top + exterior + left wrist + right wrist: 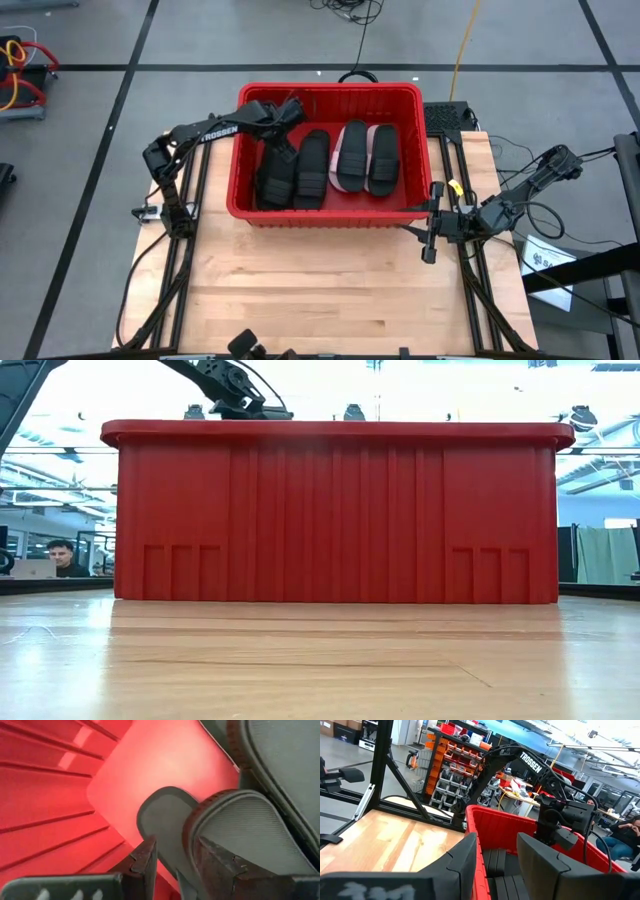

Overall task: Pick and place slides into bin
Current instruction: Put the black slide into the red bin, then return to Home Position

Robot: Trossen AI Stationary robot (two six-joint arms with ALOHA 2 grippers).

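The red bin (pixel 330 92) stands at the far middle of the wooden table. Inside lie black slides (pixel 312 170) (pixel 352 155) and two more with pink soles, flat on the floor. My left gripper (pixel 175 865) reaches down into the bin's far left corner (pixel 282 130), part open above another black slide (pixel 275 175). My right gripper (pixel 497 865) stands open and level just outside the bin's right wall (pixel 432 222), with nothing between its fingers. In the low view the bin's wall (pixel 330 510) hides the slides. My left gripper is above one end of the black slide (pixel 172 847), with nothing between its two fingers. The fingers come from above, slanting steeply down. The slide runs on ahead of them. Whether its far end rests on the bin floor I cannot tell.
Another dark slide (pixel 240 830) lies right beside the one under my left gripper, and a further one (pixel 285 765) is beyond it. The near half of the table (pixel 330 290) is bare wood. People sit in the room beyond (pixel 60 555) (pixel 627 827).
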